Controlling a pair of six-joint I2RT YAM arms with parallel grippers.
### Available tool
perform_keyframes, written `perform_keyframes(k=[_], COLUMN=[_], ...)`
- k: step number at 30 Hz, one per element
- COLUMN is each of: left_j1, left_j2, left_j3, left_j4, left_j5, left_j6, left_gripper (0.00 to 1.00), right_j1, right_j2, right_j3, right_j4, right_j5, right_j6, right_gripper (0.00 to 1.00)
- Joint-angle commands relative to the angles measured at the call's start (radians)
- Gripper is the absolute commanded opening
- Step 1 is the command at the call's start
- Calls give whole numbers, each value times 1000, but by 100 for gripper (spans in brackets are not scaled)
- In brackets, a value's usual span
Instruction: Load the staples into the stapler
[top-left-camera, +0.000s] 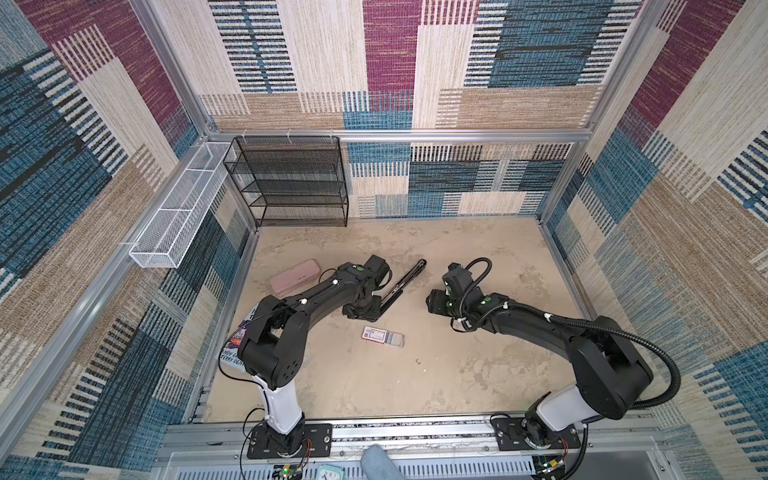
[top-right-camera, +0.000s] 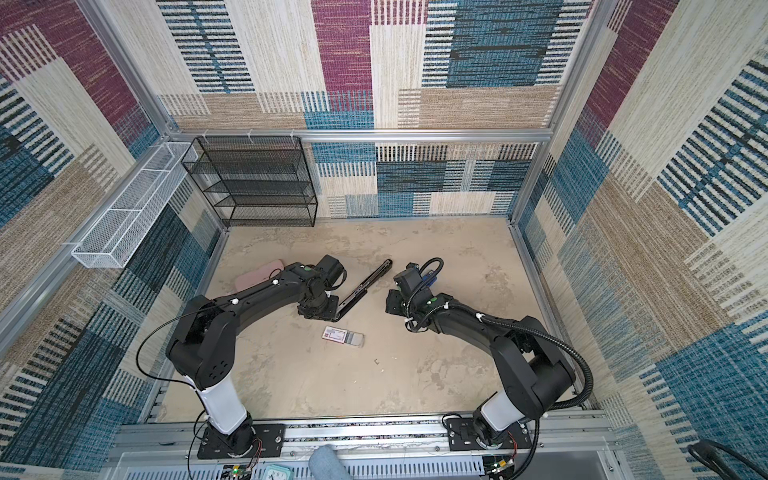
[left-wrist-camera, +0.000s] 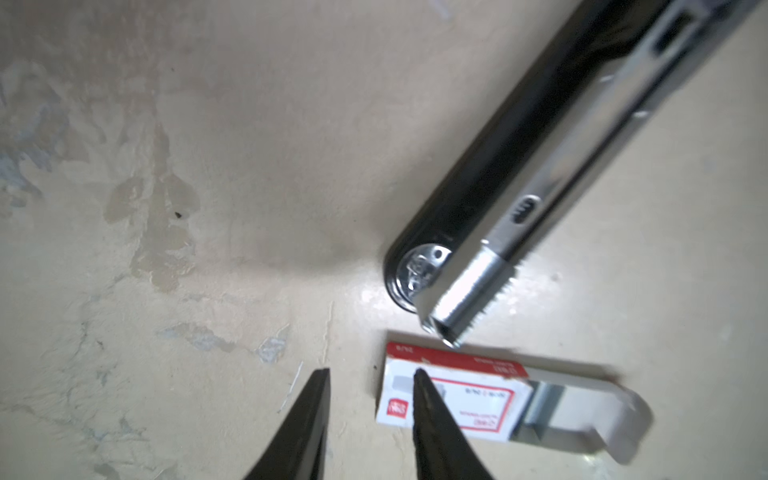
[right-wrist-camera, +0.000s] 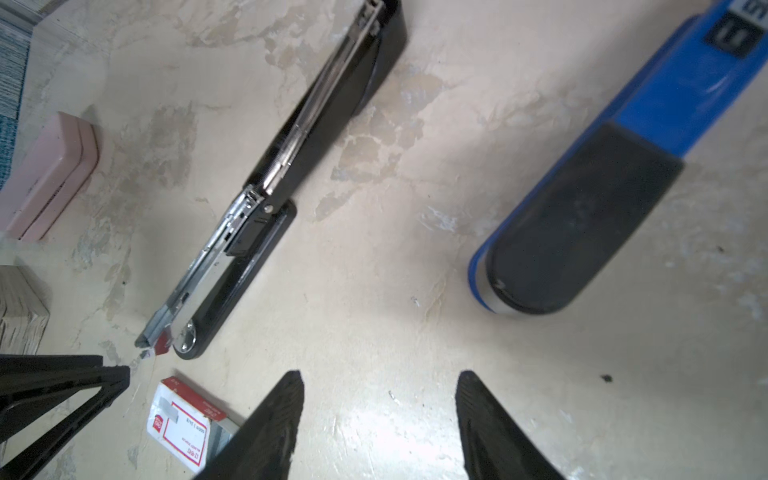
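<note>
Loading stage: judged to be fetching a strip; none lifted yet.
Pencil case (top-left-camera: 294, 277): pink, far left on the surface (top-left-camera: 478, 249); not a task item.
Left pincer (left-wrist-camera: 370, 374): partly open, empty; one fingertip (left-wrist-camera: 419, 376) over the box's closed end.
Staples (left-wrist-camera: 540, 409): silvery strips in the tray slid out of the red-and-white box (top-left-camera: 375, 334), centre, just nearer than the stapler.
Stapler (top-left-camera: 405, 282): black, opened flat, channel exposed.
Right pincer (right-wrist-camera: 380, 378): partly open, empty, right of the stapler.
Blue stapler (right-wrist-camera: 602, 187): right, closed.
Next move: likely shifting over the tray, then pinching one thin strip.
</note>
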Motion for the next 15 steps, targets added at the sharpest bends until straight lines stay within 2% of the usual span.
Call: perform_keyframes(k=[1,3,7,11,15], left_j1=[4,6,9,9,8], left_j2=[-42,-53,-10,101,255], left_j3=[13,26,93,221,387], left_j4=[98,163,270,297,245], left_j5=[37,80,158,200,233], left_j6=[51,54,107,216,302], left_gripper=[45,53,60,61,61], right_j1=[-5,-19,-66,-102,-129], right_j2=[-6,-18,-40,-54,-71], right_j3=[29,38,43,33,8], right_j4=[43,57,88,109,123], right_j5=[-16,-28,-73,-99,-125], right_j6=[-48,-64,-81,-98,-99], right_gripper=[65,68,71,73,73])
